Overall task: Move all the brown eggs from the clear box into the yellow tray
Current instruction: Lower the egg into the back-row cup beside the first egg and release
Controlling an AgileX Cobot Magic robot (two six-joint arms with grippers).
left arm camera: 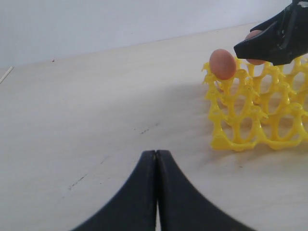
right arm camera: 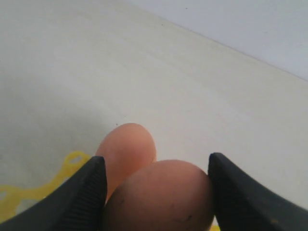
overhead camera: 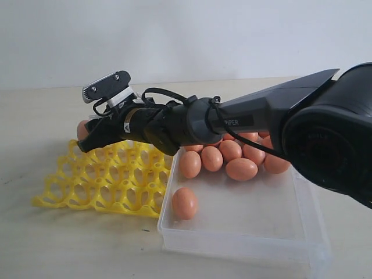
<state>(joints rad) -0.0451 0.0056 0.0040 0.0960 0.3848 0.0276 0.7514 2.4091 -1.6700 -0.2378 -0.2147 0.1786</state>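
My right gripper (right arm camera: 156,168) is shut on a brown egg (right arm camera: 159,197), held between both fingers over the far left corner of the yellow tray (overhead camera: 104,186). A second brown egg (right arm camera: 127,144) sits in a tray cup right beside it, touching the held one. In the left wrist view that seated egg (left arm camera: 222,63) rests in the corner cup, and the right gripper (left arm camera: 243,48) hangs just behind it. Several more brown eggs (overhead camera: 232,157) lie in the clear box (overhead camera: 232,244). One egg (overhead camera: 185,203) lies apart near its front left. My left gripper (left arm camera: 156,153) is shut and empty over bare table.
The right arm (overhead camera: 261,116) stretches across the clear box and over the tray. The box stands right against the tray's right side. Pale bare tabletop (left arm camera: 96,96) spreads to the left of the tray.
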